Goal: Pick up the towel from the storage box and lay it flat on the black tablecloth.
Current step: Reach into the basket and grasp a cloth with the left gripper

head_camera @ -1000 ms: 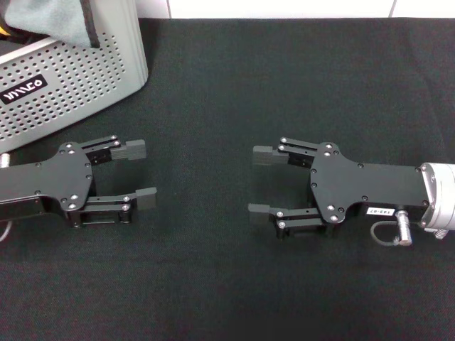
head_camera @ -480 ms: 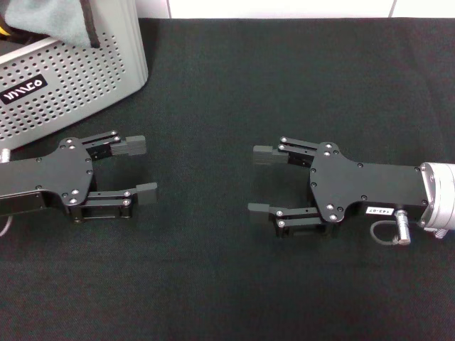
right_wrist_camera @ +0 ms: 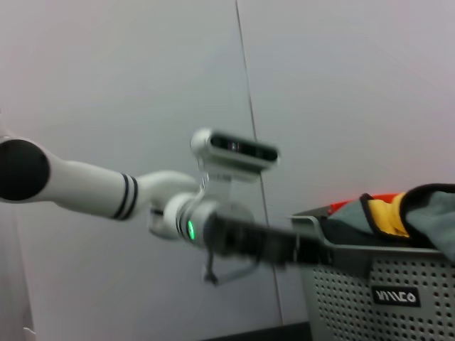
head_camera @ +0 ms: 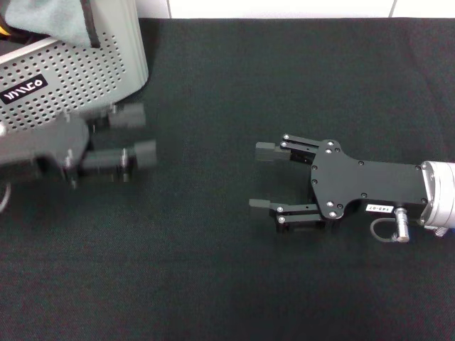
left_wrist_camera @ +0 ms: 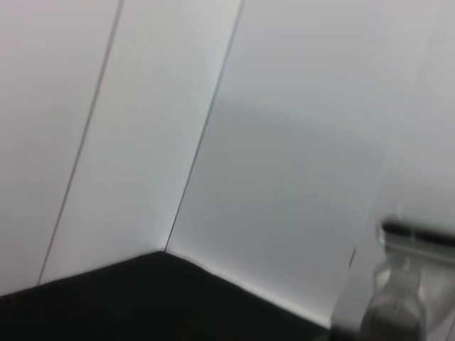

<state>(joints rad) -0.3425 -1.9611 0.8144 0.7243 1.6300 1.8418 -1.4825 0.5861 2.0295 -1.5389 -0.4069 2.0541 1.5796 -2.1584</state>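
A: Head view: we're at the reach; towel (head_camera: 53, 21) sits in storage box (head_camera: 71, 78), upper left.

B: Left gripper (head_camera: 138, 133) fingers spread, empty, beside box; next, lift over its rim. Right gripper (head_camera: 261, 176) fingers apart, idle mid-right.

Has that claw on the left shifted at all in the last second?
Yes. The left gripper, jaws open, has moved up the head view toward the storage box, and now sits just below its perforated wall. The right gripper barely shifted.

Grey-green towel (head_camera: 53, 21) apparently bunched in perforated storage box (head_camera: 78, 78) on black tablecloth (head_camera: 284, 85).
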